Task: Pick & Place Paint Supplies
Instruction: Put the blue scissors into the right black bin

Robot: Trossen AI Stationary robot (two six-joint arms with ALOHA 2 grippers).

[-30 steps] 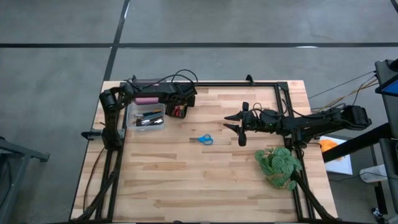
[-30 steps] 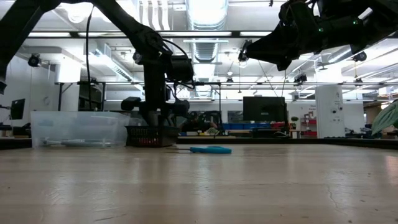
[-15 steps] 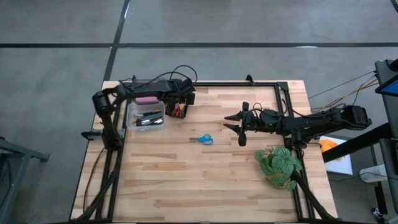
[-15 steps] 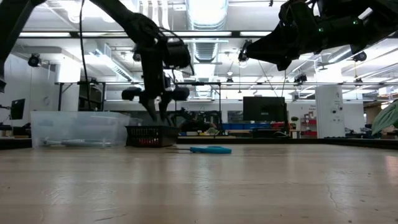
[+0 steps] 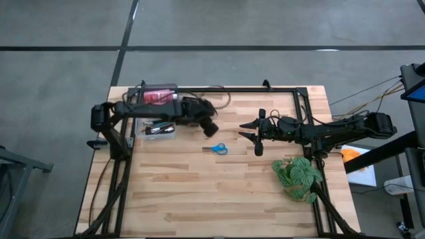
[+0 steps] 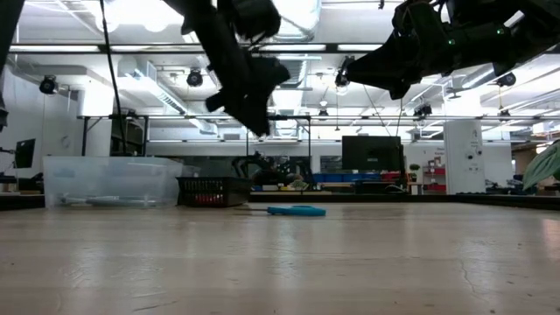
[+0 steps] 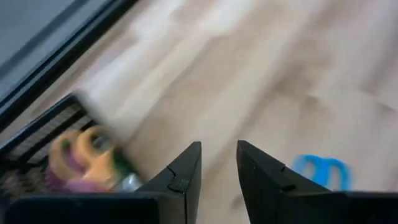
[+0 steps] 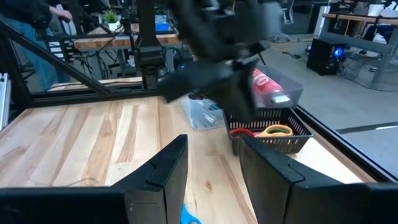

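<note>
A: Status? One tub holds brushes, another a bottle, tray (image 8: pixel 268 132) holds bright-handled bits. Blue scissors (image 5: pixel 218 149) lie loose mid-desk (image 5: pixel 219 192).

B: So most is stowed, scissors left. Left gripper (image 7: pixel 217 169)?

A: Above the desk between tray and scissors, jaws slightly apart, empty. Right gripper (image 8: pixel 211 163) hovers past the scissors (idle), jaws parted, empty.

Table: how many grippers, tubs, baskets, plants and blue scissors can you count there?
Grippers: 2 (left gripper, right gripper)
Clear tubs: 2
Black basket: 1
Plant: 1
Blue scissors: 1
Total: 7
</note>
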